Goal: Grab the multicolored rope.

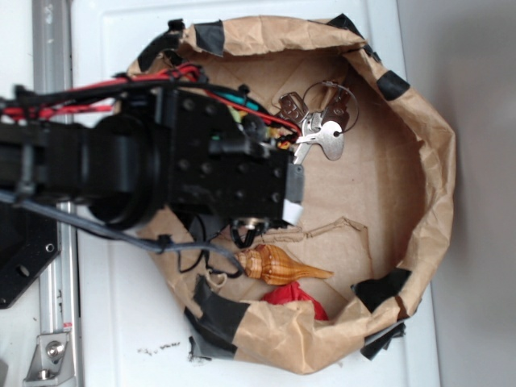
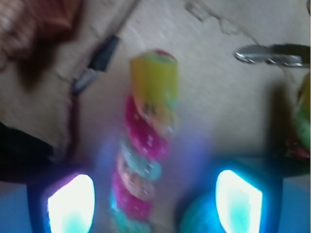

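1. Wrist view shows the thick twisted rope of red, yellow and pale green strands point(image 2: 146, 141) running up the middle of the frame, between the two glowing pads point(image 2: 70, 204) at the bottom corners.
2. The gripper point(image 2: 154, 204) has its fingers spread wide, one on each side of this rope leg, neither touching it yet as far as I can tell.
3. Exterior view: the black arm hides the rope inside the crumpled brown paper bowl point(image 1: 431, 153); a separate red object point(image 1: 294, 297) peeks out near the rim.
4. The orange-brown spiral seashell point(image 1: 278, 264) lies just beside that red object, and the bunch of metal keys point(image 1: 318, 129) sits on the arm's other side.
5. Risk, by my judgement: the rope leg sits closer to one pad, so closing could nudge it sideways rather than pinch it.
6. Descending too far could press the soft paper floor and shift everything.
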